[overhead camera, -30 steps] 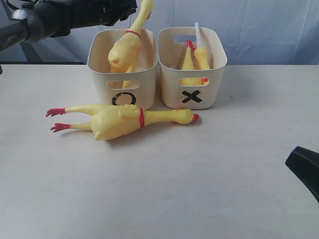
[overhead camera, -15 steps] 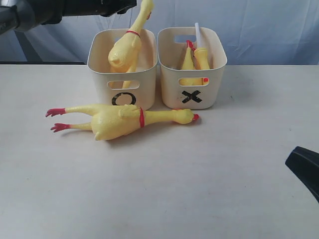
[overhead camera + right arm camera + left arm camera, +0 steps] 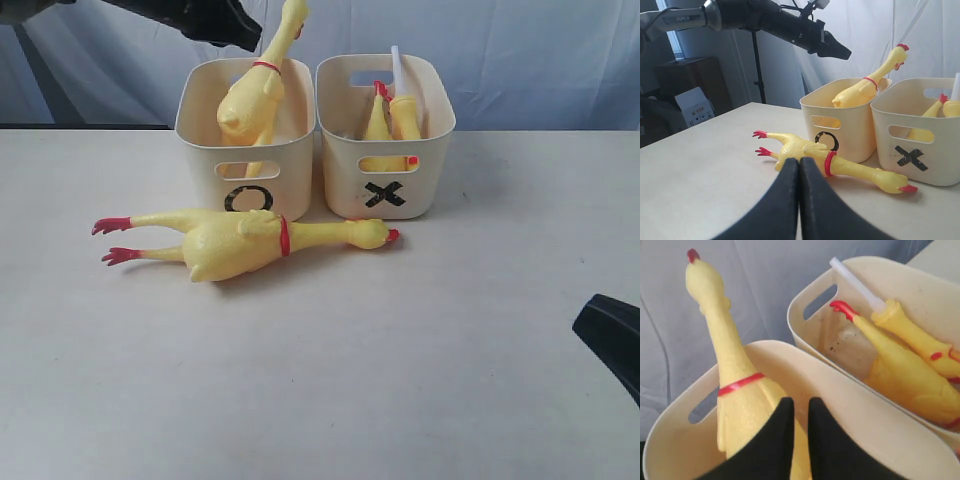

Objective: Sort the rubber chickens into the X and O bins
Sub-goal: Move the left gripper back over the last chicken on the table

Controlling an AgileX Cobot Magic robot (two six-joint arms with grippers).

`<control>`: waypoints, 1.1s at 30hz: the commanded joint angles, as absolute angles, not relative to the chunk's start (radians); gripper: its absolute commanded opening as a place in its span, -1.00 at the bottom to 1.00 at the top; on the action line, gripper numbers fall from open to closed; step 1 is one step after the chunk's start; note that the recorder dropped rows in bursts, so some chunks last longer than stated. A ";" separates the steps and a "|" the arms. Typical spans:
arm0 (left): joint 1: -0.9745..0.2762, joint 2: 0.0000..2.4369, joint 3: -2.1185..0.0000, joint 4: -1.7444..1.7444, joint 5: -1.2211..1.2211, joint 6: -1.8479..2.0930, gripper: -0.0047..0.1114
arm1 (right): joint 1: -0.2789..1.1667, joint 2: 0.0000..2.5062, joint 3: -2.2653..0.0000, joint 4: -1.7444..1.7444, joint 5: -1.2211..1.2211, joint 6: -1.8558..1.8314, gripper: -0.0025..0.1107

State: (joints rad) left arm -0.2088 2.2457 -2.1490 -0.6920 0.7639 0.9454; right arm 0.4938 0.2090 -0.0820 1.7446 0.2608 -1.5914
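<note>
The O bin (image 3: 200, 172) already holds one fat chicken (image 3: 250, 100). It is too long for the tub, so it stands propped against the wall with neck and head poking out above the rim. The left pincer (image 3: 801, 405) hangs just above that bin, its two black fingers drawn in to a sliver of a gap and gripping nothing – the bird rests on the bin alone.

Just beside the O bin sits the X bin (image 3: 345, 172), with the two slim chickens (image 3: 390, 120) leaning inside, one with red feet up, the other with a white tube sticking up. From that split the rule looks to be fat birds to O and slim ones to X.

One fat chicken (image 3: 235, 243) is still unsorted. It lies on its side on the worktop (image 3: 400, 380), close along the O bin's marked front wall, with its feet pointing away from the X bin and its beak reaching across in front of it.

The right pincer (image 3: 800, 167) is well away from the O bin, raised over the worktop – fingers pressed together, empty, and pointed at the lying bird. The body by the red neck ring looks the easiest place to grasp, and its likely home is the O bin.
</note>
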 commanded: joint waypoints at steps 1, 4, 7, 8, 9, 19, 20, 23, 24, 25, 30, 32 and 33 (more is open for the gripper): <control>-0.213 2.199 -2.141 -0.590 0.874 0.917 -0.92 | 0.490 0.203 -0.081 1.744 0.258 -1.594 -0.97; -0.213 2.179 -2.117 -0.574 0.946 0.921 -0.92 | 0.490 0.203 -0.081 1.744 0.258 -1.594 -0.97; -0.213 2.165 -2.082 -0.539 1.016 0.921 -0.92 | 0.490 0.203 -0.081 1.744 0.258 -1.594 -0.97; -0.213 2.156 -2.063 -0.531 1.032 0.921 -0.92 | 0.490 0.203 -0.081 1.744 0.258 -1.594 -0.97; -0.213 2.148 -2.042 -0.524 1.044 0.923 -0.92 | 0.490 0.203 -0.081 1.744 0.258 -1.594 -0.97; -0.248 2.033 -1.828 -0.428 0.920 0.923 -0.92 | 0.490 0.203 -0.081 1.744 0.258 -1.594 -0.97; -0.251 2.020 -1.809 -0.428 0.906 0.923 -0.92 | 0.490 0.203 -0.081 1.744 0.258 -1.594 -0.97; -0.262 1.969 -1.725 -0.422 0.852 0.923 -0.92 | 0.490 0.203 -0.081 1.744 0.260 -1.594 -0.97; -0.271 1.946 -1.692 -0.416 0.820 0.925 -0.92 | 0.490 0.203 -0.081 1.744 0.260 -1.594 -0.97; -0.278 1.930 -1.658 -0.404 0.797 0.927 -0.92 | 0.490 0.203 -0.081 1.744 0.260 -1.594 -0.97; -0.343 1.826 -1.491 -0.335 0.634 0.927 -0.92 | 0.490 0.203 -0.081 1.744 0.260 -1.594 -0.97; -0.377 1.795 -1.430 -0.301 0.575 0.927 -0.92 | 0.490 0.203 -0.081 1.744 0.260 -1.594 -0.97; -0.403 1.775 -1.396 -0.278 0.530 0.927 -0.92 | 0.490 0.203 -0.081 1.744 0.260 -1.594 -0.97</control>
State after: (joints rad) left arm -0.3549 1.8236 -1.4720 -0.3169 0.6317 0.9266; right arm 0.4938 0.2090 -0.0820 1.7446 0.2608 -1.5914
